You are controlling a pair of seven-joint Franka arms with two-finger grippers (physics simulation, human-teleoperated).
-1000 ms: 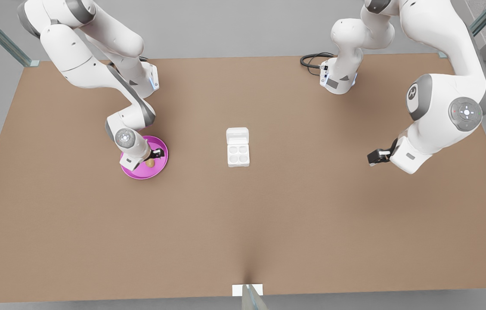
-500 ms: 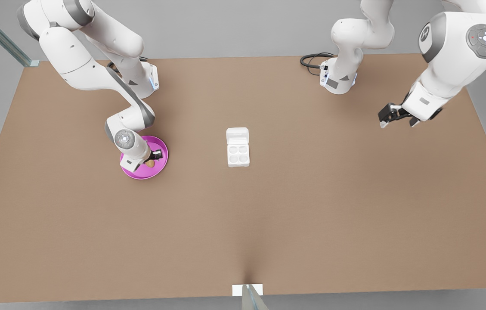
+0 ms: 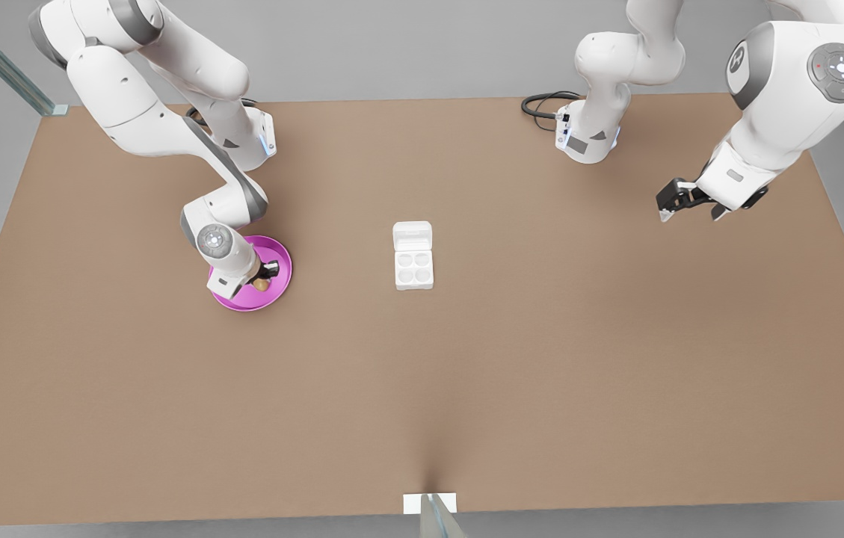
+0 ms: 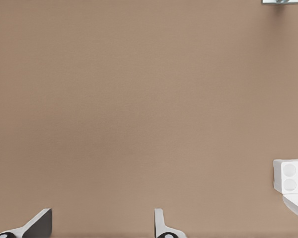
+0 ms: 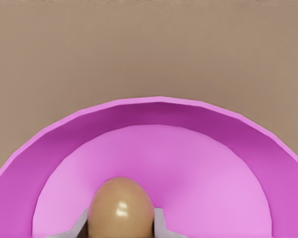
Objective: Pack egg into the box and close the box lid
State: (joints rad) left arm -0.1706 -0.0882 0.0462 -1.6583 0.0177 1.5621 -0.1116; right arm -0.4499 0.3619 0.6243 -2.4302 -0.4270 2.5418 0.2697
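Pink plate [image 3: 242,299] near the counter's left edge holds the egg [image 5: 121,207]; right pincer [image 3: 266,275] straddles it, fingers touching its sides. Smooth shell could squirt out on lift. Left pincer [image 3: 667,202] spread, waiting. Box [image 3: 414,270] mid-counter, lid [image 3: 412,235] open.

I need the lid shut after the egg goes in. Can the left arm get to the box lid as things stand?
Probably yes. The left gripper hangs open over bare table, apart from the box lid, which lies flapped open with nothing between them. The right gripper is at the egg.
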